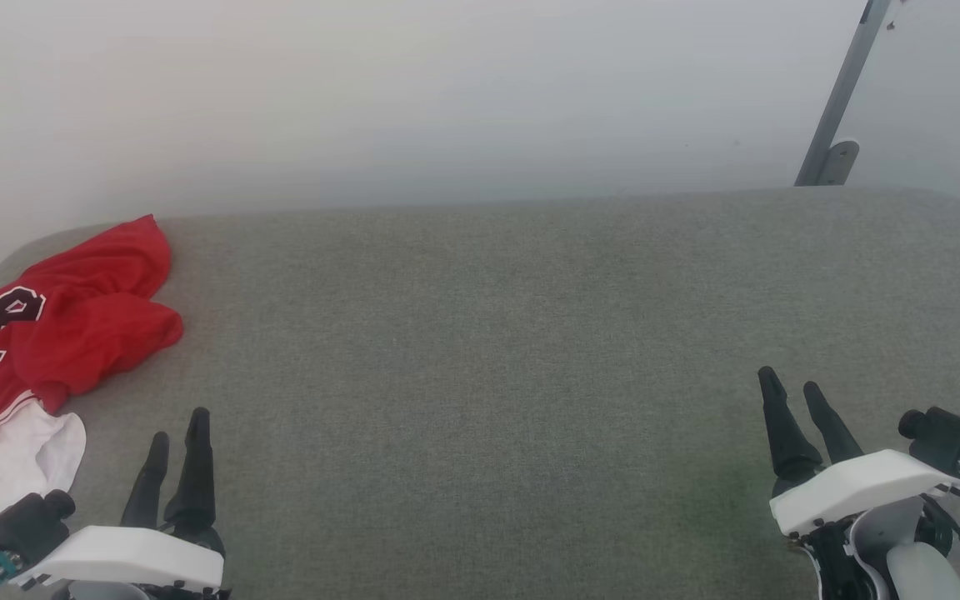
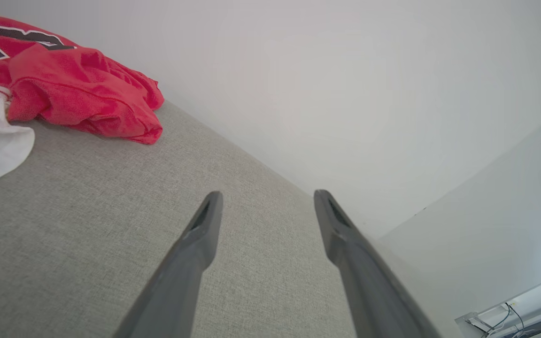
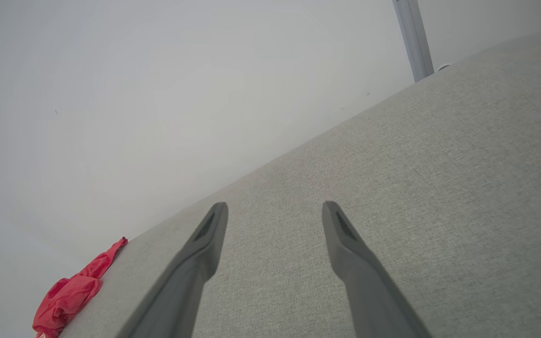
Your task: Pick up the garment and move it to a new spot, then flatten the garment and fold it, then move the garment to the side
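At the left end of the grey cushion the shirt lies crumpled, likely soft, light and floppy, best pinched at a raised fold; left gripper and right gripper stand spread, empty.

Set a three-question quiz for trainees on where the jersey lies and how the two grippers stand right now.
1. True or false: the red jersey lies spread flat in the middle of the grey fabric surface.
2. Fill in: the left gripper and the right gripper are both ___ and hold nothing.
3. Which is nearer the jersey? A) left gripper B) right gripper C) both equally near

Key: 1 false, it lies crumpled at the surface's left end; 2 open; 3 A.
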Available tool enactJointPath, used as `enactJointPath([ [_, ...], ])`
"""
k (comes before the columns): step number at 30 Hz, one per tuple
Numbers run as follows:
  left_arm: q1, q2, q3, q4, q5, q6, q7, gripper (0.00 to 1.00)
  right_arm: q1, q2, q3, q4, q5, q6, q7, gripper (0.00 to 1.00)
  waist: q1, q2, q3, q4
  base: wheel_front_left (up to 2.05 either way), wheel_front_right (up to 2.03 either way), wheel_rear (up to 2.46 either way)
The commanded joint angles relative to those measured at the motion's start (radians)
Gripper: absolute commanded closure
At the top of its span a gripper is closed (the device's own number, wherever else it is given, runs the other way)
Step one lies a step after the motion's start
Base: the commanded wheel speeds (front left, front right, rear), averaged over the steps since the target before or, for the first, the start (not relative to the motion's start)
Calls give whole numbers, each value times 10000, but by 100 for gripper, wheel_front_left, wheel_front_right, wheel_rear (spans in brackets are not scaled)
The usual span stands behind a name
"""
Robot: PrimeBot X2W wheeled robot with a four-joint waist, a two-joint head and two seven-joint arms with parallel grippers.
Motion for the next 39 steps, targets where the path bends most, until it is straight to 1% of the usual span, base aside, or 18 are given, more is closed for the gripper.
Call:
enactJointPath([
  [1,-37,82,62,-141,280,-44,-114,0,-186,-73,20,-105,-298,2,-120,0,0,0,-4,-6,0,0,0],
  [17,92,242,76,-176,1745,-181,-520,0,-267,-107,34,-92,-1866,2,-454,0,0,0,-52,-77,0,0,0],
  [33,207,443,-20,-208,2965,-230,-912,0,-338,-157,84,-18,-3391,3,-778,0,0,0,-128,-138,0,0,0],
  [39,222,504,-46,-220,3259,-243,-1014,0,-354,-170,114,-4,-3803,3,-875,0,0,0,-150,-155,0,0,0],
])
